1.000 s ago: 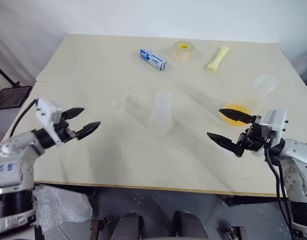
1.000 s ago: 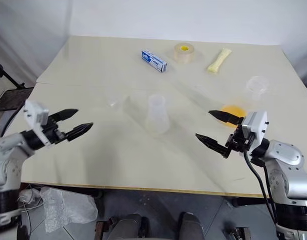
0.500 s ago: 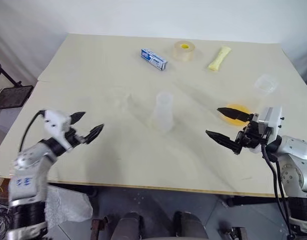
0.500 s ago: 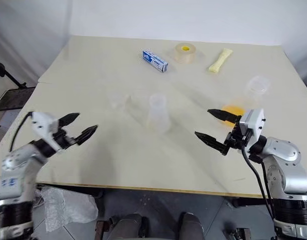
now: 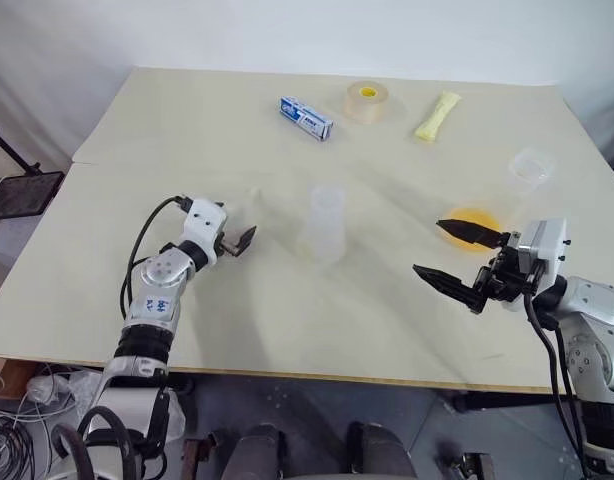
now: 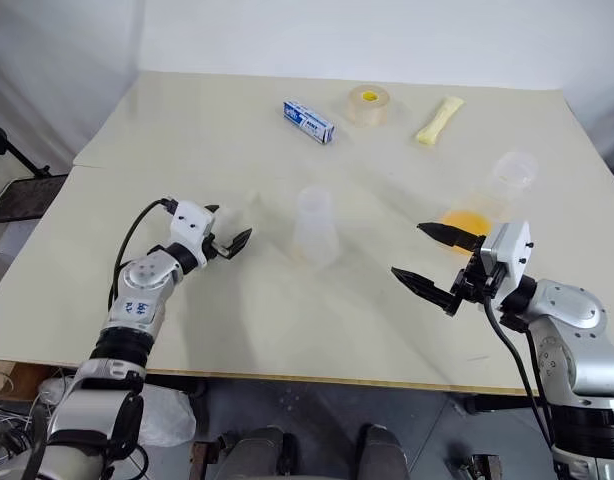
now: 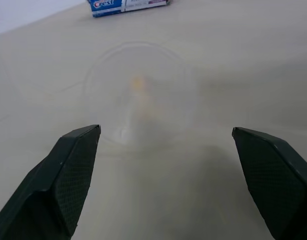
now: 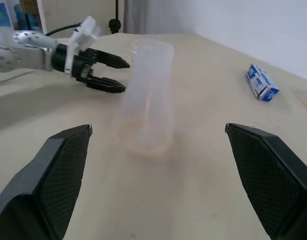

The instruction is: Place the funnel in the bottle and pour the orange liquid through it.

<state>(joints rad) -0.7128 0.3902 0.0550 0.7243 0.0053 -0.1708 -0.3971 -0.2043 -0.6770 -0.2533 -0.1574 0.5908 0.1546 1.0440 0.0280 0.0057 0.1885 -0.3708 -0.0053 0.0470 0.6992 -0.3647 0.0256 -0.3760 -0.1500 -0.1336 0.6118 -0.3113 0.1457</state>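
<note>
Left hand [image 5: 235, 238] hovers low over the desk [image 5: 137, 130], fingers apart and empty, pointed at the funnel [image 7: 139, 95], a clear round rim just ahead of the tips and near-invisible against the pale surface. Risk: the hand closes off-centre or too hard and the light funnel skids or flips away, since the rim is so hard to see. Bottle [image 5: 323, 224] stands upright mid-desk, well right of the funnel, nothing in its neck; a loose or tilted funnel seat could tip out once pouring starts, and a knock from either arm could topple it. Right hand [image 5: 459, 256] hangs above the front right of the desk, fingers wide, holding nothing, with the orange liquid [image 5: 468, 226] in a clear container just beyond it. Risk: a thin clear wall slips or squashes in the grip, or pouring too fast overflows the small funnel and spills.
</note>
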